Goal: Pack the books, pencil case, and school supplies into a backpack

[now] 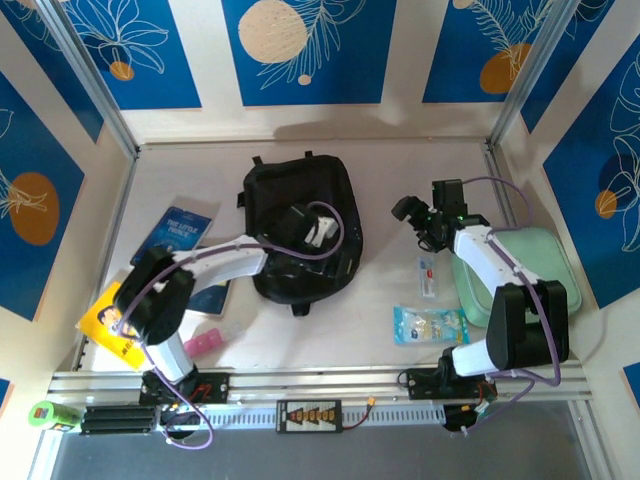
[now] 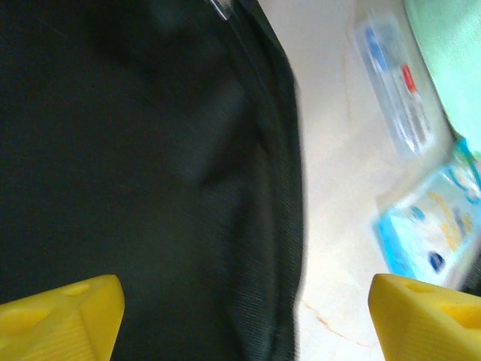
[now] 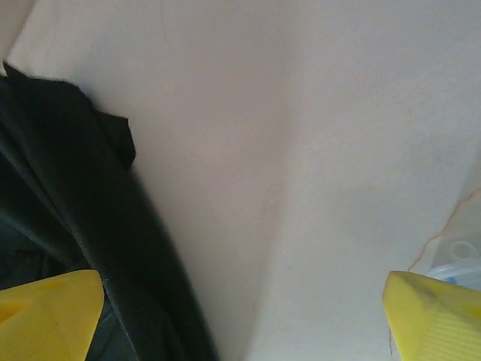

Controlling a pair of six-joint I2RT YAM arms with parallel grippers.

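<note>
The black backpack point(image 1: 300, 225) lies flat at the table's middle. My left gripper point(image 1: 316, 228) hovers over its right half, open, yellow fingertips point(image 2: 64, 312) spread wide above the black fabric point(image 2: 135, 165) and holding nothing. My right gripper point(image 1: 415, 212) is open over bare table just right of the backpack, whose edge point(image 3: 68, 226) shows at the left of the right wrist view. The dark blue book point(image 1: 180, 235) lies left of the backpack, partly under the left arm. The yellow book point(image 1: 105, 325) sits at the front left. A mint-green zip case point(image 1: 520, 270) lies under the right arm.
A clear pen packet point(image 1: 427, 277) and a light blue packet point(image 1: 430, 325) lie between the backpack and the green case; they also show as the pen packet point(image 2: 394, 83) and blue packet point(image 2: 432, 226). A pink item point(image 1: 203, 342) sits by the left base. Walls enclose the table.
</note>
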